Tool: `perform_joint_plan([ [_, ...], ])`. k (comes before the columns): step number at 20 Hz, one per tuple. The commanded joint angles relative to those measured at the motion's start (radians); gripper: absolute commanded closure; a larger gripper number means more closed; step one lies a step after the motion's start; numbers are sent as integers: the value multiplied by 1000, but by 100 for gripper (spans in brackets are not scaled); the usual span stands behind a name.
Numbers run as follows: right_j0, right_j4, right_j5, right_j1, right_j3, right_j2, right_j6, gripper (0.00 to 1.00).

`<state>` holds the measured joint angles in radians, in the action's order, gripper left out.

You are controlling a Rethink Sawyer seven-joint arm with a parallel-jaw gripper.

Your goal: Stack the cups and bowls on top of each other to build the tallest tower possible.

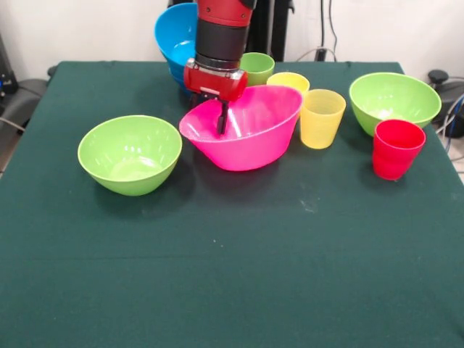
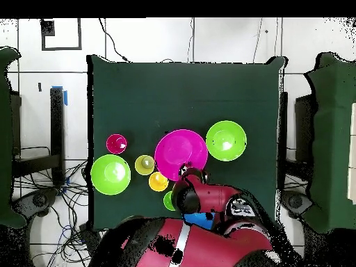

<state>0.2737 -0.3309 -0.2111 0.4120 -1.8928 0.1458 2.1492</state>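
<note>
Gripper open at far rim of tilted pink bowl, between two green bowls, cups just beside

arm: descends vertically from above; end effector: pointing down, fingers wide apart

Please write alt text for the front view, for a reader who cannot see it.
The gripper is open at the tilted pink bowl's rim at mid-table. Around it stand two lime green bowls, four cups, and a blue bowl behind the arm.
</note>
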Motion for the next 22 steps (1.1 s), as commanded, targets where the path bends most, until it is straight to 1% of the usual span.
perform_joint_plan([
  [1, -8, -18, 46, -50, 99, -97, 51, 0],
  [2, -7, -18, 60, -47, 103, -99, 46, 100],
  [5, -23, -19, 66, -48, 123, -80, 30, 100],
  [7, -26, -13, 87, -45, 130, -79, 26, 100],
  [8, -38, -12, 78, -45, 134, -66, 26, 100],
  [9, -35, -14, 80, -41, 130, -72, 27, 100],
  [11, -50, -22, 50, -34, 138, -59, 25, 100],
  [12, -40, -20, 90, -18, 133, -75, 21, 100],
  [14, -52, -9, 120, 16, 109, -70, 26, 100],
  [17, -61, 3, 188, 104, 54, -75, 28, 100],
  [20, -48, 9, 274, 197, 1, -101, 19, 100],
  [22, -41, 11, 323, 246, -13, -112, 8, 100],
])
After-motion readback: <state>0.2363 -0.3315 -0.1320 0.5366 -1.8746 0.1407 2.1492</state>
